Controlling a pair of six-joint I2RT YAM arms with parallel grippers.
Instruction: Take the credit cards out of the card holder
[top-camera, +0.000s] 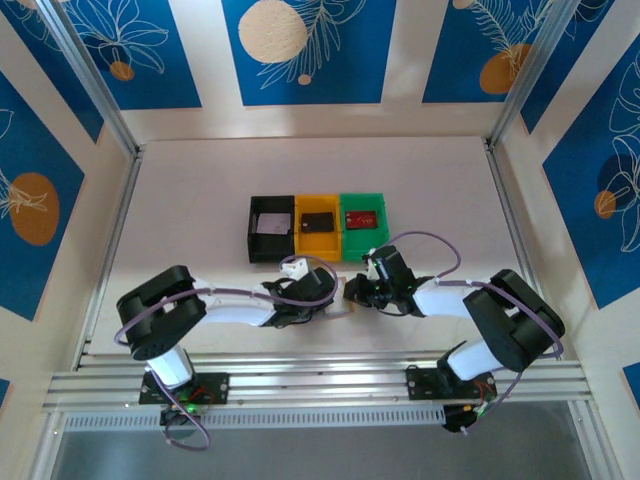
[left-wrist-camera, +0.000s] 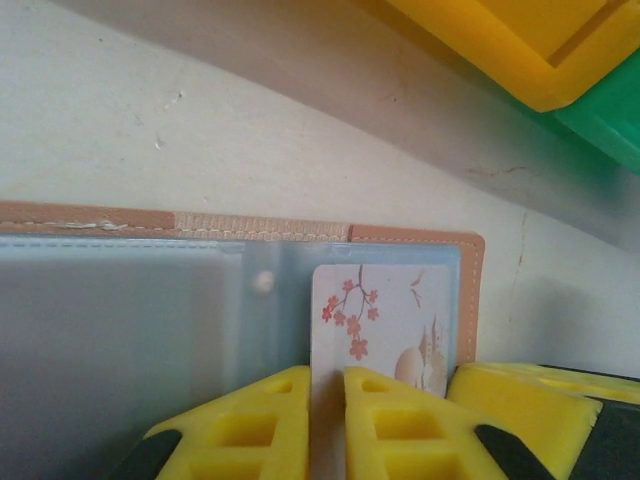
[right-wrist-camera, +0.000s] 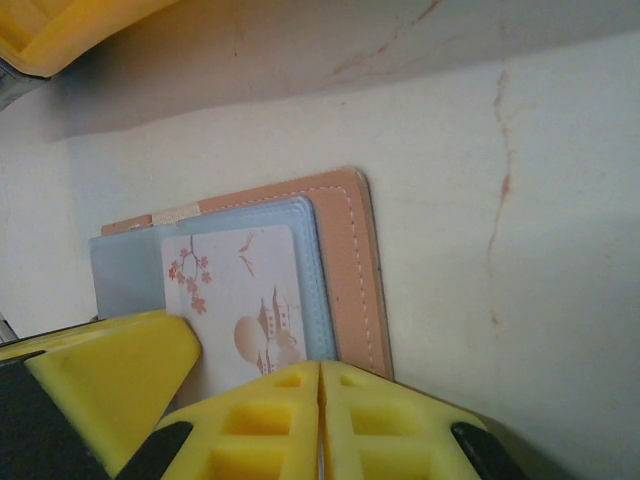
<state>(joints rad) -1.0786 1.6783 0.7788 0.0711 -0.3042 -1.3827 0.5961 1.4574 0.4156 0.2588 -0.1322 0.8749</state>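
Observation:
The card holder (left-wrist-camera: 420, 237) lies open on the table, with a tan rim and pale blue pockets. One credit card (left-wrist-camera: 385, 320), white with a blossom print, sits in the right pocket. My left gripper (left-wrist-camera: 328, 372) is shut to a thin slit, its tips over the card's near left edge. My right gripper (right-wrist-camera: 320, 365) is fully shut, with its tips at the right edge of the card holder (right-wrist-camera: 350, 270), beside the credit card (right-wrist-camera: 235, 290). Seen from above, the left gripper (top-camera: 322, 306) and right gripper (top-camera: 352, 292) meet tip to tip.
Just beyond the grippers stands a row of bins. The black bin (top-camera: 254, 228) holds a pale card, the yellow bin (top-camera: 318, 246) a dark card, the green bin (top-camera: 362, 237) a red card. The table behind the bins is bare.

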